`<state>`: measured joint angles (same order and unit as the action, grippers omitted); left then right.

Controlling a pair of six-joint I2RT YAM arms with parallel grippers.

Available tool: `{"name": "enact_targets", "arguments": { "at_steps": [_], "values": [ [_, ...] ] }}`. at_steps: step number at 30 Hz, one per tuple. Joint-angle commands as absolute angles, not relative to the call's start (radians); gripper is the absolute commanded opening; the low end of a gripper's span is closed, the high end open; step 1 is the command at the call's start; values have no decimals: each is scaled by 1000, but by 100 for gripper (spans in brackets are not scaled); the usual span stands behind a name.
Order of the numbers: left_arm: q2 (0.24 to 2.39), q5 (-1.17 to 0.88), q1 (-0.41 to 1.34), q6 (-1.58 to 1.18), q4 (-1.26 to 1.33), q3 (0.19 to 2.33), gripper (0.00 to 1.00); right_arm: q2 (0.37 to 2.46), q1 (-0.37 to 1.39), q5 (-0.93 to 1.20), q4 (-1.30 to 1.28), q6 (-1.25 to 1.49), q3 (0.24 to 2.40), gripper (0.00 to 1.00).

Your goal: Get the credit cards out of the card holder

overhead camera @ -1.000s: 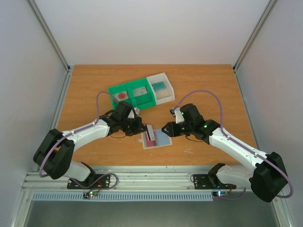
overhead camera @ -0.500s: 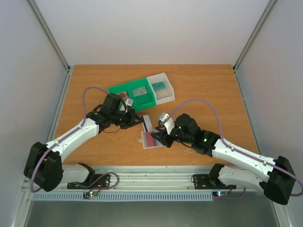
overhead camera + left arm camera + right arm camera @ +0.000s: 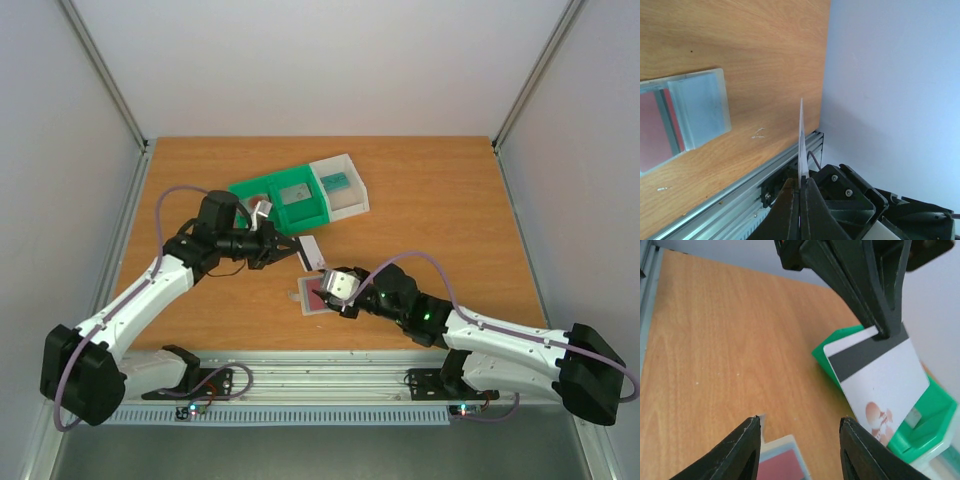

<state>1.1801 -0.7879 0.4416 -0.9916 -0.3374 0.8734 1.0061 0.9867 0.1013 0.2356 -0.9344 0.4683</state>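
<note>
L gripper [image 3: 297, 249] pinches a striped white card [image 3: 880, 371] aloft. R gripper [image 3: 800, 422], jaws apart, hovers over card holder [image 3: 700, 110].

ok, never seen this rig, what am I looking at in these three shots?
Two robot arms stand on a table, each ending in a two-finger pincer. One picture looks down from overhead; the other two come from wrist cameras. On it lie a green tray, a white tray and a card holder showing a reddish card. The left pincer is shut on a white card with a dark stripe, aloft. The right pincer is open, by the card holder.
</note>
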Motion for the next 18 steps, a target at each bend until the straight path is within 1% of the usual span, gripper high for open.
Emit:
{"name": "enact_targets", "arguments": {
  "at_steps": [1, 3, 5, 9, 11, 15, 18],
  "values": [
    [1157, -849, 437, -1015, -342, 885, 0, 1018, 1035, -56, 362, -1070, 468, 46],
    [1158, -853, 437, -1023, -348, 885, 0, 1029, 1051, -87, 388, -1095, 462, 50],
    [1157, -853, 437, -1030, -352, 887, 0, 1032, 1062, -110, 402, -1105, 462, 52],
    [1162, -847, 437, -1022, -386, 911, 0, 1022, 1084, -171, 464, -1126, 455, 50],
    [1163, -840, 437, -1018, -394, 914, 0, 1006, 1092, -166, 460, -1133, 458, 49],
    [1164, -839, 437, -1048, -348, 897, 0, 978, 1095, -161, 470, -1118, 441, 49],
    [1160, -851, 437, -1098, -279, 864, 0, 955, 1096, -188, 514, -1114, 414, 45]
  ]
}}
